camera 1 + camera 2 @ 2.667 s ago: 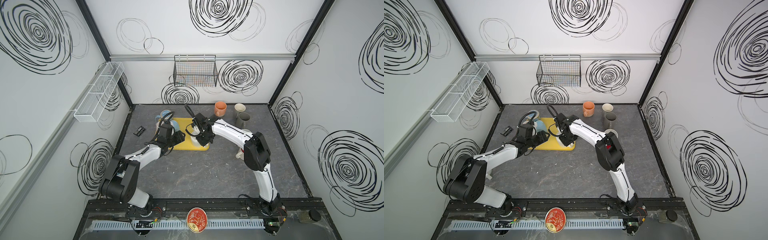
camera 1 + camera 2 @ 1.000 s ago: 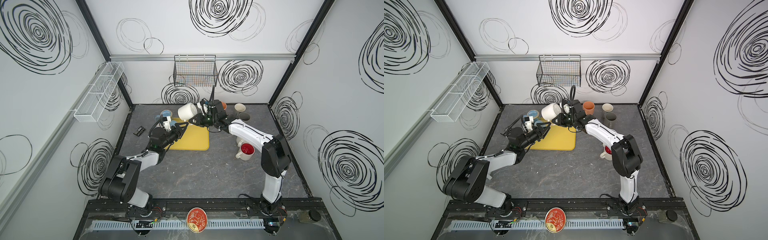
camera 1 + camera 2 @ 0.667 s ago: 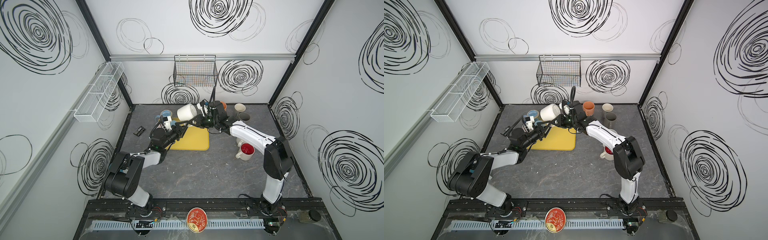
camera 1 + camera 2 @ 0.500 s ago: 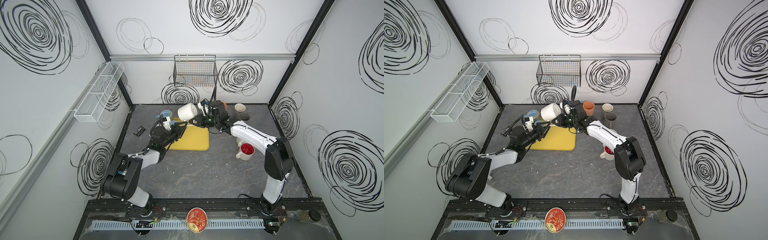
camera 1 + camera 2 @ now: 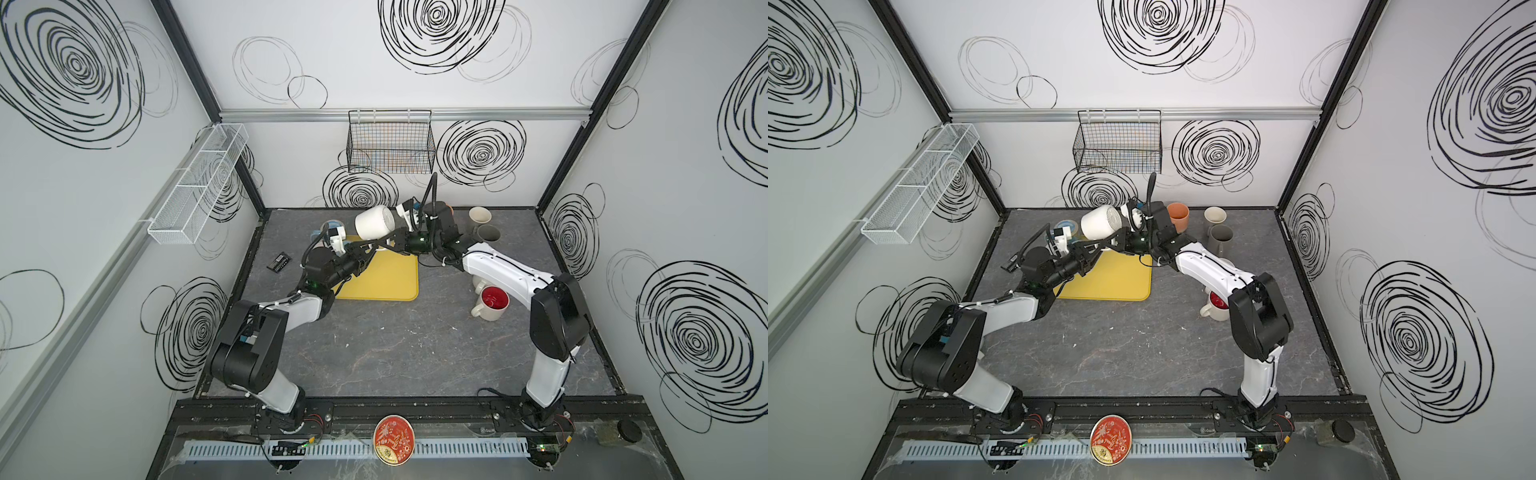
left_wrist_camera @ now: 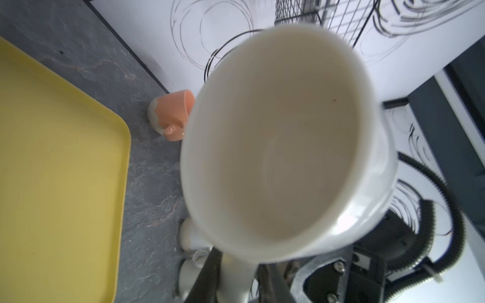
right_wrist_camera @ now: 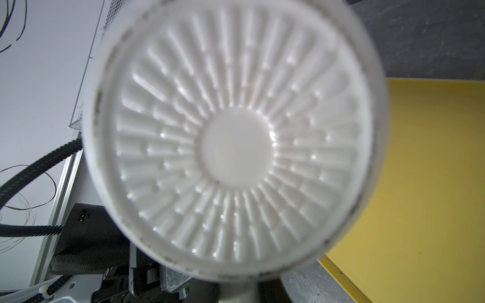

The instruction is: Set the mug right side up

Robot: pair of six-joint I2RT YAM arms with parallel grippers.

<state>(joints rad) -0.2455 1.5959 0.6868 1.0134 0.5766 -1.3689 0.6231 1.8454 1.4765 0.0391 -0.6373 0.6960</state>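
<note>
Mug (image 5: 374,222) aloft, sideways — two pincers on one handle

I hold the mug clear above the tray (image 5: 390,282) so it has room to swing upright. The right pincer (image 5: 385,246) is clamped on the handle (image 6: 236,278) just below it. The left pincer (image 5: 368,250) is narrow, pinching that same handle, with the mug's mouth facing it.

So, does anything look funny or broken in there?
Nothing looks broken or spilled. The odd bit is the white mug: it lies sideways in the air by the yellow tray, with the left end effector and the right end effector both gripping its handle.
</note>
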